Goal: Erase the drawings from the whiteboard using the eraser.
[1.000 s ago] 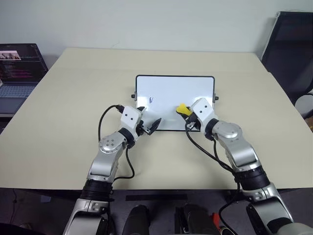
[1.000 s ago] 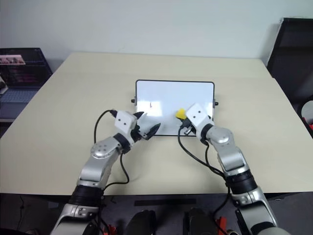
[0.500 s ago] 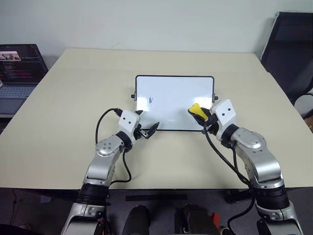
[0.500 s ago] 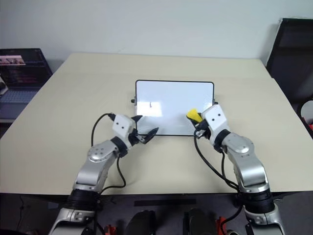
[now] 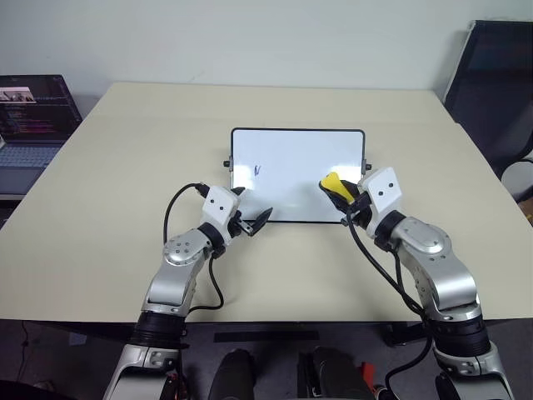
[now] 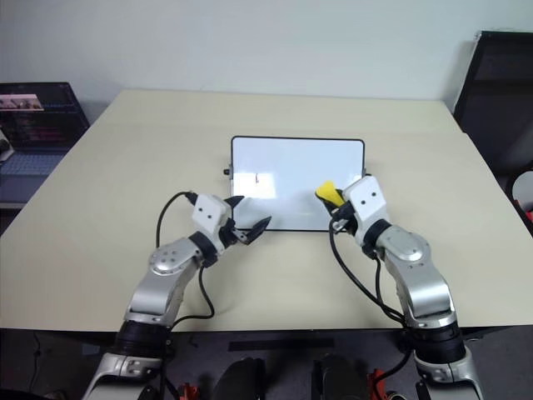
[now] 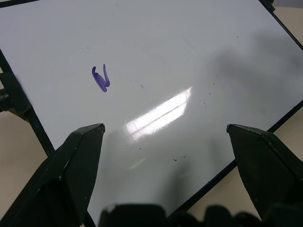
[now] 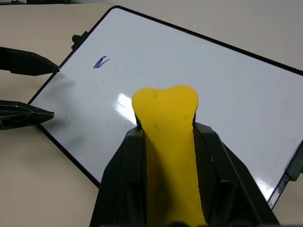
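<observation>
Up close, right pincer (image 8: 165, 142) pinches the eraser (image 8: 166, 123); left pincer (image 7: 165, 142) spread short of one drawing (image 7: 101, 78).

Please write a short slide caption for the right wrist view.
Right gripper holds yellow eraser above whiteboard bearing one blue drawing.

You have a beige table (image 5: 125, 167) carrying the work area; its surface is plain and matte. At its far left edge sits an open dark laptop (image 5: 32, 125) with a lit screen showing lines of text. A black chair (image 5: 495, 92) stands off the far right corner. A pale wall (image 5: 266, 37) runs behind the table.
</observation>
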Robot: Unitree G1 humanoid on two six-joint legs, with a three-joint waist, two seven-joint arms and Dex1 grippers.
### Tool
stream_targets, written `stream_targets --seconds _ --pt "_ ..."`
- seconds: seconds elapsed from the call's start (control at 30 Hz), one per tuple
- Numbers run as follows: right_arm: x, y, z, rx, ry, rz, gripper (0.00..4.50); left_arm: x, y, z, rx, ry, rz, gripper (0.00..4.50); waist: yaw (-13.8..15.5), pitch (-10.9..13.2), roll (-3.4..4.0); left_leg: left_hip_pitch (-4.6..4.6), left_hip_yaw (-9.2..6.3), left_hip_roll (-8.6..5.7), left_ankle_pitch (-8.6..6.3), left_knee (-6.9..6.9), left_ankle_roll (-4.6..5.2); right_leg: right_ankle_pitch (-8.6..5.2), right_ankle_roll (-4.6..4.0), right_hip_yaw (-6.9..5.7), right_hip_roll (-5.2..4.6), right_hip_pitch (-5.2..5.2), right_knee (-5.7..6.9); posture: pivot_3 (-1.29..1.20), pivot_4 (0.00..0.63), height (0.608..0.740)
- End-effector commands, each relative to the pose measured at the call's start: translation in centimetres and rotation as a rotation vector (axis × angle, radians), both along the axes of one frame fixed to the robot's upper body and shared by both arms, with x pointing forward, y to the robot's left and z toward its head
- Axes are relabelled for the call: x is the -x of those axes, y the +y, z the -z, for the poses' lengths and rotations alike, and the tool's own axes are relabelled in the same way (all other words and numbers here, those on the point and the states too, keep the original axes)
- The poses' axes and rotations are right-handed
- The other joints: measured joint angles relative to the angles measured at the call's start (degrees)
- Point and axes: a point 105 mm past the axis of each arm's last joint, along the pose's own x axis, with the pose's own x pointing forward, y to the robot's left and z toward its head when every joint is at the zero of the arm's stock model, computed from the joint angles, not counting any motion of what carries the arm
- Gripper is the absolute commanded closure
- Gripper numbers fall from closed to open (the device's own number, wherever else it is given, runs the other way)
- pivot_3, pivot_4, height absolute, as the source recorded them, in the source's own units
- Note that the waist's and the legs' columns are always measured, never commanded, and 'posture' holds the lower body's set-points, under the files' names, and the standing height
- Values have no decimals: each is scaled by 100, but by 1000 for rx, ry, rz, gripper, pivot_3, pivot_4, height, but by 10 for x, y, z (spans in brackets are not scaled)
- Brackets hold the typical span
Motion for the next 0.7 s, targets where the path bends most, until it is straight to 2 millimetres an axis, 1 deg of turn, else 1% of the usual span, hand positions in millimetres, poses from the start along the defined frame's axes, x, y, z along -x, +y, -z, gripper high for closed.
stream_targets --seconds 0.03,0.2,0.33,0.57,0.7 --pt "3 0 -13 -8 -59 -5 3535 0 0 -15 6 -58 2 0 0 0 0 0 0 0 0 0 0 0 0 0 0 0 0 0 150 740" --pt "0 2 -13 -2 -62 -10 3535 0 0 -15 10 -60 -3 0 0 0 0 0 0 0 0 0 0 0 0 0 0 0 0 0 150 740" --pt "-5 10 -13 23 -70 -23 3535 0 2 -15 9 -60 -10 0 -2 0 0 0 0 0 0 0 0 0 0 0 0 0 1 0 150 740" --pt "-20 44 -12 63 -79 -79 3535 -3 6 -16 0 -67 -30 0 -5 0 0 1 1 0 0 0 0 0 -1 0 2 -1 2 0 150 740" --pt "-29 60 -14 75 -92 -112 3535 -2 8 -15 -4 -66 -33 0 2 0 0 -1 -1 1 0 0 0 1 -1 -1 0 -1 1 0 150 740"
